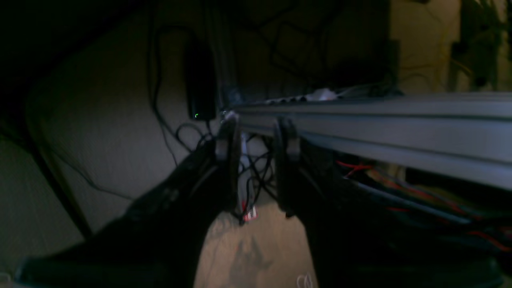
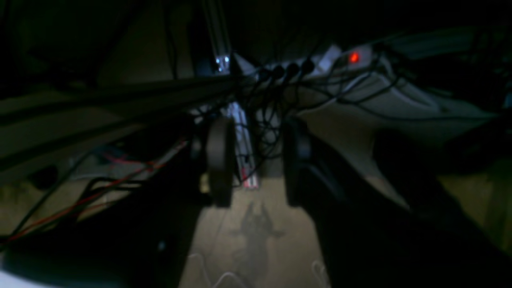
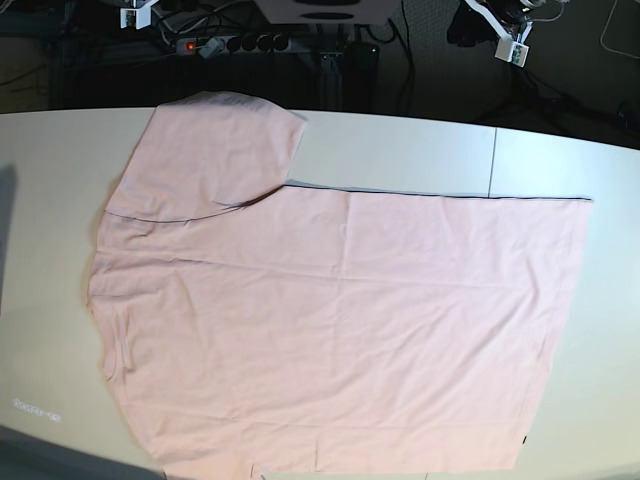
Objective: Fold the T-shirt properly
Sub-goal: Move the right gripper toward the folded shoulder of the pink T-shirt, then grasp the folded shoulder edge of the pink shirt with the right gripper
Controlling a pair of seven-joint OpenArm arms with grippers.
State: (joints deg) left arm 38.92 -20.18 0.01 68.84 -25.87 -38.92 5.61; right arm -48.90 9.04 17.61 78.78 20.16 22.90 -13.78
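both end effectors are raised clear of the surface [image 3: 400,150] and pointed away from it: the left end effector [image 1: 258,168] is seen in its wrist view with its jaws parted and nothing between them, only cables and an aluminium rail [image 1: 400,120] beyond, and the right end effector [image 2: 258,164] is likewise seen with a gap between its fingers and nothing held, facing a power strip [image 2: 344,60] and tangled leads. both are seen at the top of the base view.

the t-shirt [image 3: 340,320] is spread flat on the pale surface, plain side up, with the neck end toward the base view's left, the hem toward its right, and one sleeve [image 3: 215,150] laid out toward the far edge; the near edge runs off the bottom of the frame. no fold is judged to have been made yet, so the task is taken to be at its very start. for the next move, the arms would need to be brought down to the cloth and an edge or sleeve pinched, so that a first lengthwise fold can be drawn across.
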